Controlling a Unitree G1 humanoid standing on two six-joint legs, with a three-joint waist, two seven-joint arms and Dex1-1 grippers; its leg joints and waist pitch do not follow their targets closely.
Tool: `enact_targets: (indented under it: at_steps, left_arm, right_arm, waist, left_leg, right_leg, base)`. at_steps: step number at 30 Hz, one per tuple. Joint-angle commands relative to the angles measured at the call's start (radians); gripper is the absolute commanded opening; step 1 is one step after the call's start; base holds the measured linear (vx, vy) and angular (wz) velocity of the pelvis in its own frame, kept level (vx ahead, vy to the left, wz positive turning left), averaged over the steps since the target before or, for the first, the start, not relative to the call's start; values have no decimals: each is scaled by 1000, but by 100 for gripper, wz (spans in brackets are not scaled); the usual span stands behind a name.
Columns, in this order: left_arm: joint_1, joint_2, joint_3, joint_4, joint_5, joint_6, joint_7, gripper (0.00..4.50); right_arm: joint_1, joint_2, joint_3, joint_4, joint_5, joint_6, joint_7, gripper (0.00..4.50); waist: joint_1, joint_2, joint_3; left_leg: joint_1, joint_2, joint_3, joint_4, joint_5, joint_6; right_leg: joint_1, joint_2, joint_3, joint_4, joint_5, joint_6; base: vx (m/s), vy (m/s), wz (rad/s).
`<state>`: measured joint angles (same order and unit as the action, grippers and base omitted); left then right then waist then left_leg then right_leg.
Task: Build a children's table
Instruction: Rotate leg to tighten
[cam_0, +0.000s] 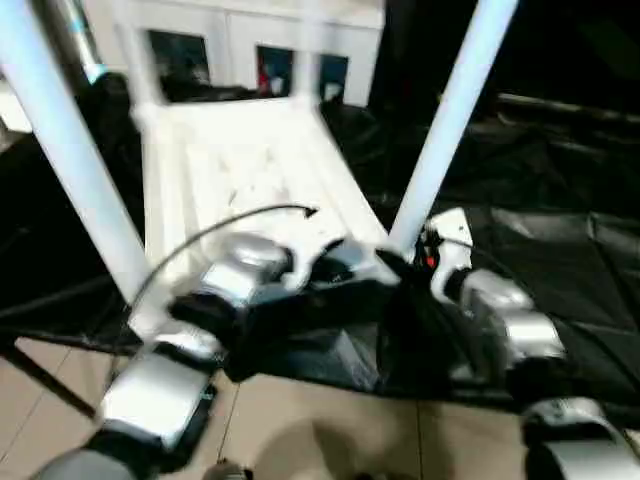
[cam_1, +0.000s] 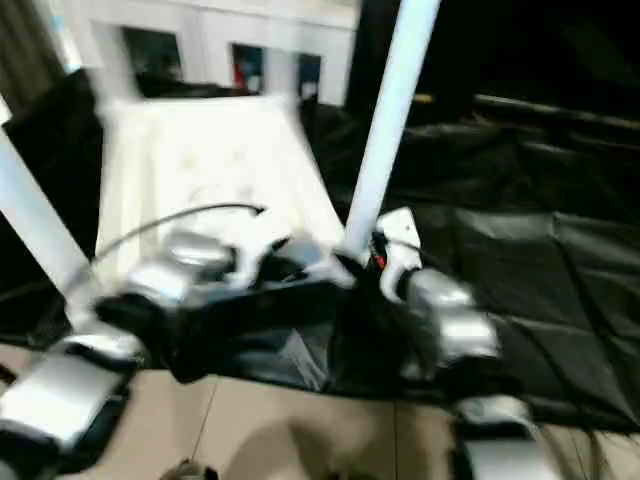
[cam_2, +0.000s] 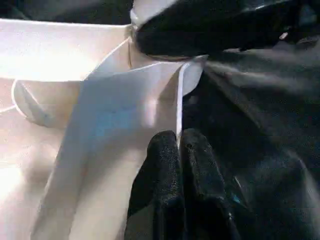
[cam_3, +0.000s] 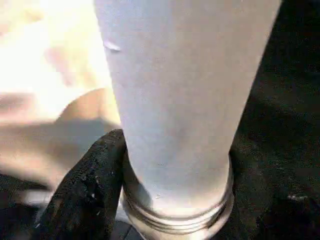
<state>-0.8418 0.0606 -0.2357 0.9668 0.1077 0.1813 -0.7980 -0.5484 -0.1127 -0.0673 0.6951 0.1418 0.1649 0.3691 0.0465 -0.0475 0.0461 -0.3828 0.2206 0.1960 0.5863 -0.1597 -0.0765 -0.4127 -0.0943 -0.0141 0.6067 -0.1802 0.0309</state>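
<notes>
The white tabletop (cam_0: 240, 170) lies upside down on a black cloth, ribbed underside up. One white leg (cam_0: 450, 120) stands in its near right corner socket, and another leg (cam_0: 70, 170) rises at the near left corner. My left gripper (cam_0: 350, 262) is at the near edge by the right corner. In the left wrist view its fingers (cam_2: 165, 165) are shut on the thin rim (cam_2: 178, 110) of the tabletop. My right gripper (cam_0: 415, 255) is at the base of the right leg (cam_3: 175, 100), closed around it, with one black finger (cam_3: 95, 175) against the leg just above the socket ring (cam_3: 175, 222).
A white cabinet with glass doors (cam_0: 250, 50) stands behind the tabletop. The black cloth (cam_0: 560, 250) spreads out to the right. Beige floor tiles (cam_0: 320, 430) lie near me. A black cable (cam_0: 230, 222) arcs over my left forearm.
</notes>
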Motion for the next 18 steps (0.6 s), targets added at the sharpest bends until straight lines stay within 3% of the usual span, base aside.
enact_targets:
  at_steps: [1,4,5,11,15,18]
  left_arm:
    - [1,-68,-13,39,0,13,57,0]
    - [-4,-95,-10,42,6,-1,97,0]
    - [-5,-96,-9,42,6,-1,98,0]
    - [10,-67,-19,28,10,-27,41,0]
    - [21,-5,-36,20,13,-53,-78,0]
    - [20,43,-43,20,15,-72,-160,0]
  right_arm:
    - [-7,66,12,74,-12,31,-100,270]
    - [-34,94,48,98,-63,-26,-133,270]
    - [-35,95,50,99,-66,-29,-132,326]
    - [-40,47,61,80,-75,-94,-53,375]
    - [-14,-53,101,12,-55,-115,198,385]
    - [18,-135,139,-56,-40,-111,380,385]
  waist:
    - [-7,5,-52]
    - [-16,5,-54]
    - [-15,6,-55]
    - [-13,3,-57]
    - [-9,-1,-57]
    - [-2,-3,-60]
  left_leg:
    - [26,-4,-13,-79,-438,-39]
    - [25,-5,-16,-82,-455,-36]
    - [24,-4,-15,-85,-448,-30]
    - [18,-3,-13,-87,-417,-3]
    - [15,-3,-8,-83,-387,30]
    - [12,-1,-5,-80,-329,51]
  right_leg:
    - [13,-26,4,-110,-512,-122]
    - [15,-22,1,-112,-490,-118]
    - [17,-23,2,-112,-463,-122]
    - [25,-22,6,-105,-365,-154]
    - [29,-27,9,-105,-349,-166]
    - [38,-27,10,-99,-283,-184]
  base:
    - [0,0,0]
    - [0,0,0]
    - [0,0,0]
    - [0,0,0]
    - [0,0,0]
    - [0,0,0]
